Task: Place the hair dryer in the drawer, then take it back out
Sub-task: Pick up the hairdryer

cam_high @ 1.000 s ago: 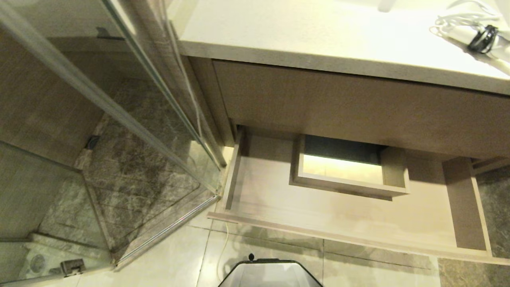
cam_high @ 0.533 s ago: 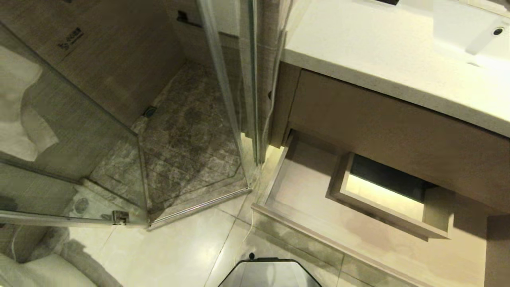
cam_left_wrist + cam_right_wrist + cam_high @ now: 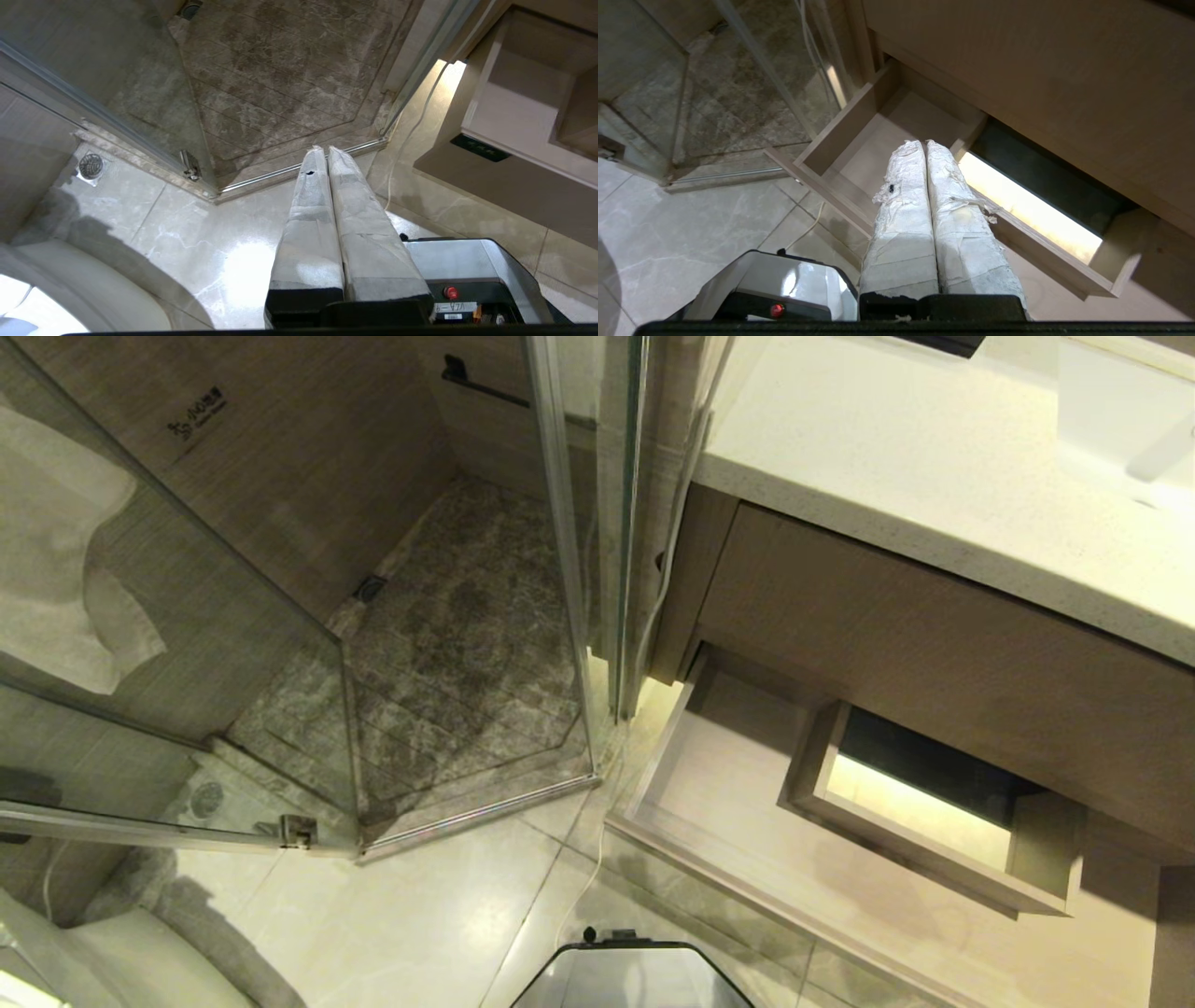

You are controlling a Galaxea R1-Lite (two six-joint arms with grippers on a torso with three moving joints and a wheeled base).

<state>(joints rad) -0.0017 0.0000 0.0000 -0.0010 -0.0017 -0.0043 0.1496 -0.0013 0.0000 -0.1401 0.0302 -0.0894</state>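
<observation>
The drawer stands pulled open under the vanity at the lower right of the head view, its light wood floor bare, with a boxed notch inside. The hair dryer is out of view. My right gripper hangs shut and empty above the drawer, near its open left end. Off to the left of the drawer's front corner, my left gripper is shut and empty over the floor tiles. Neither gripper shows in the head view.
A glass shower enclosure stands just left of the vanity. The pale countertop with a sink basin lies above the drawer. A white cord trails on the floor by my base. A white rounded fixture sits at lower left.
The whole head view has swung left toward the shower, so the camera moved. The hair dryer on the countertop's right end has left the picture, and the drawer now lies at the right.
</observation>
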